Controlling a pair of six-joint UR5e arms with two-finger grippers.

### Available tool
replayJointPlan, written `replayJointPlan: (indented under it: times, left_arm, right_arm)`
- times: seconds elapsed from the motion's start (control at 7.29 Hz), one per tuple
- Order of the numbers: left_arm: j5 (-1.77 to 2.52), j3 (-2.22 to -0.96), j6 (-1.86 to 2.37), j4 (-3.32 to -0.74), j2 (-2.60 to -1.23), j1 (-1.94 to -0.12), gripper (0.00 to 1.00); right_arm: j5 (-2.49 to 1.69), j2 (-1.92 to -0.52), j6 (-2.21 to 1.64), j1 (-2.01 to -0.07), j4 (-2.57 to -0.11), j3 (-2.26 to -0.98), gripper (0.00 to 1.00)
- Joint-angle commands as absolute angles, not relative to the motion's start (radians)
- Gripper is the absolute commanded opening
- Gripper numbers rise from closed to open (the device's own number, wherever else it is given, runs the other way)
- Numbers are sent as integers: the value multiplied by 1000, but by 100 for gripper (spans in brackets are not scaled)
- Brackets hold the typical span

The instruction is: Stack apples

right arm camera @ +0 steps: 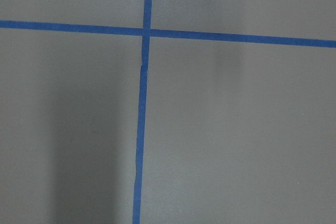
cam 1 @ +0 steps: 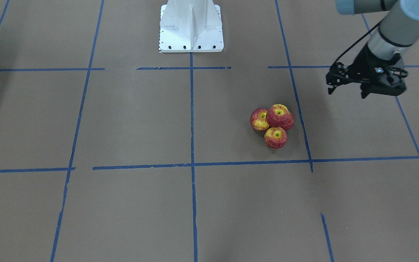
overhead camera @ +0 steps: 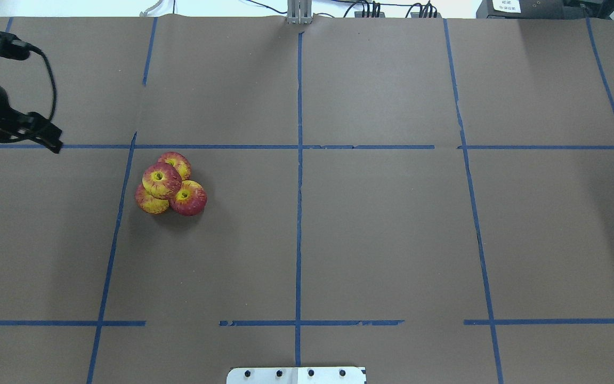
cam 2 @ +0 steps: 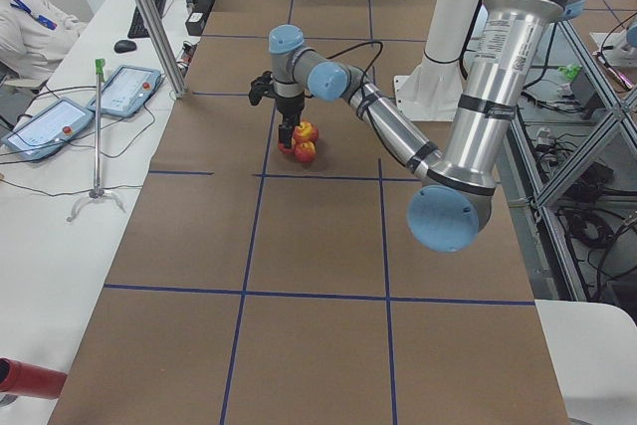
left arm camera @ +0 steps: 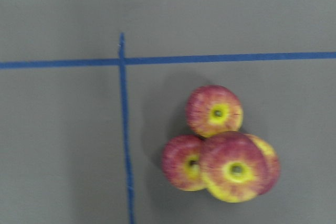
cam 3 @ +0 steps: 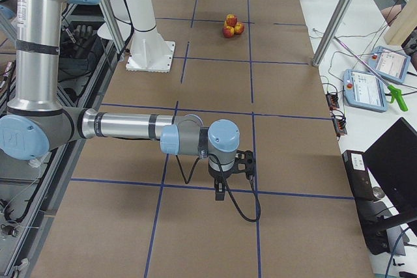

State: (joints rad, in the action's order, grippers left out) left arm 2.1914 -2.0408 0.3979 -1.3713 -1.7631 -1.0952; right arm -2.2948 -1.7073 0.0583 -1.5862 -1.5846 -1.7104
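Observation:
Four red-and-yellow apples (cam 1: 272, 125) sit clustered on the brown table, on my left side. Three lie on the table touching each other, and the fourth apple (cam 1: 278, 115) rests on top of them, stem dimple up. The pile also shows in the overhead view (overhead camera: 161, 180) and in the left wrist view (left arm camera: 234, 167). My left gripper (cam 1: 383, 91) hangs in the air away from the pile, towards the table's left end, empty, jaws apart. It shows at the left edge of the overhead view (overhead camera: 46, 137). My right gripper (cam 3: 221, 190) hovers low far on the right; I cannot tell whether its jaws are open or closed.
The white robot base (cam 1: 191, 25) stands at the table's robot-side edge. Blue tape lines (overhead camera: 299, 213) divide the brown surface into squares. A metal post (cam 2: 149, 17) and tablets (cam 2: 124, 90) stand off the table on the operators' side.

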Motion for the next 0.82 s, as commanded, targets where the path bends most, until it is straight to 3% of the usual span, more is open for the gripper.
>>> replayJointPlan:
  times: [0.0, 0.27, 0.69]
  left_arm:
    - [2229, -1944, -16, -1373, -1631, -1350, 100]
    - [2244, -1788, -323, -1370, -1599, -1538, 100]
    - [2266, -1796, -316, -1377, -1487, -1545, 100]
  right_arm:
    - [-2295, -1707, 58, -1586, -1585, -1710, 100]
    - [-2295, -1707, 58, -1586, -1585, -1710, 100]
    - [-2295, -1707, 58, -1586, -1585, -1710, 100]
